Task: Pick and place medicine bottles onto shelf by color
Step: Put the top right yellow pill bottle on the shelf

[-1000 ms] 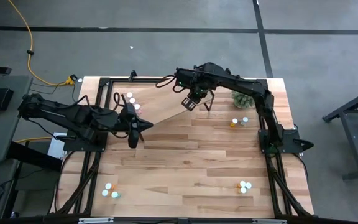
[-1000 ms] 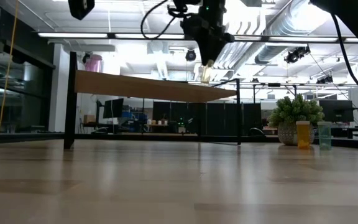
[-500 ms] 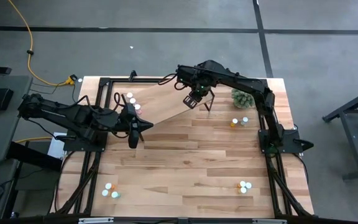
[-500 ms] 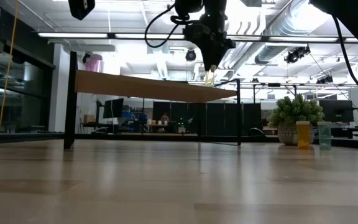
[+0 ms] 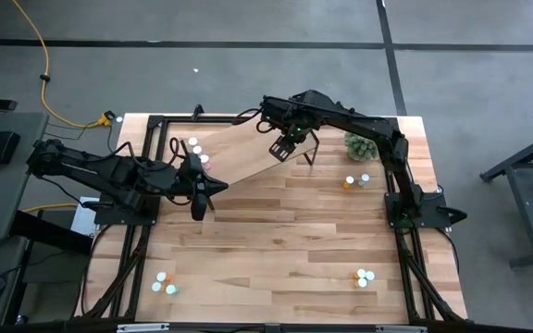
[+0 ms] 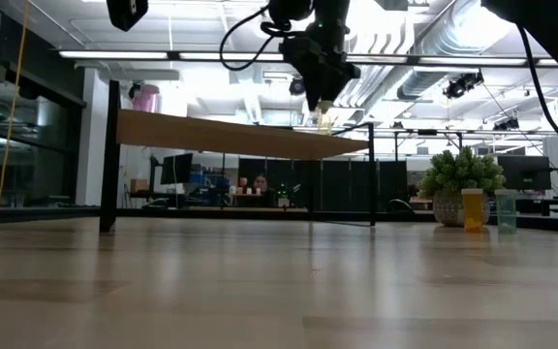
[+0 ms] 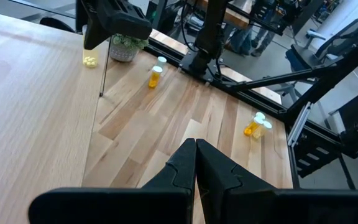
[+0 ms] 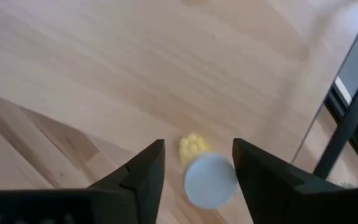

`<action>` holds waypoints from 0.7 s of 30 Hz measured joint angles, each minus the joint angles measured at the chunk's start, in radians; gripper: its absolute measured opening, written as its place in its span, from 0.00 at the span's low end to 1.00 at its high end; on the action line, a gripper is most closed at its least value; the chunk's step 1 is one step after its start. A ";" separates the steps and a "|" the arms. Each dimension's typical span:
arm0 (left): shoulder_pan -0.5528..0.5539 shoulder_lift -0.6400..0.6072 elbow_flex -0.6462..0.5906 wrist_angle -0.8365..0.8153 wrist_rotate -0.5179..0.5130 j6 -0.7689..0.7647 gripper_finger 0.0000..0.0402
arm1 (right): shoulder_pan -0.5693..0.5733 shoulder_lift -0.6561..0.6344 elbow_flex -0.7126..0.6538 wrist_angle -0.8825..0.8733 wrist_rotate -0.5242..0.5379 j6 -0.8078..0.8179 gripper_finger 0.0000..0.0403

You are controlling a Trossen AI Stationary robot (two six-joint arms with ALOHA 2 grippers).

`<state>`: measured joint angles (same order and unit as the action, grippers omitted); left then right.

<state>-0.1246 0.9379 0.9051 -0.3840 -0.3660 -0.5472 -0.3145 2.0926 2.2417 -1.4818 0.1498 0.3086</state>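
My right end effector (image 8: 194, 165) over shelf (image 5: 239, 153) corner, fingers spread, yellow bottle (image 8: 205, 174) standing between them on shelf, looks freshly let go. Left end effector (image 7: 196, 163) shut, parked over surface (image 5: 294, 240), empty. Other bottles wait below.

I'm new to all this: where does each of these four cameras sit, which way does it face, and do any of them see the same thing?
High view: overhead, looking straight down on the table, both arms and the shelf.
Low view: at tabletop height, looking level across; the right gripper hangs above the shelf.
Left wrist view: past the shut left gripper toward the right arm.
Right wrist view: down between the open right gripper onto a yellow medicine bottle.
Shared: that bottle also shows in the left wrist view.
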 joint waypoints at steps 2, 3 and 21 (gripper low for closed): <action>0.000 0.000 0.000 0.000 0.000 0.000 0.00 | 0.000 0.000 0.000 0.026 0.002 -0.014 0.46; 0.000 0.000 0.000 0.000 0.000 0.000 0.00 | -0.001 -0.001 0.000 0.040 0.003 -0.025 0.47; 0.000 0.000 0.000 0.000 0.000 0.000 0.00 | -0.005 -0.362 -0.344 0.298 0.031 -0.167 0.47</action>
<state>-0.1248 0.9375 0.9051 -0.3840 -0.3660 -0.5468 -0.3199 1.7305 1.8979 -1.1835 0.1811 0.1417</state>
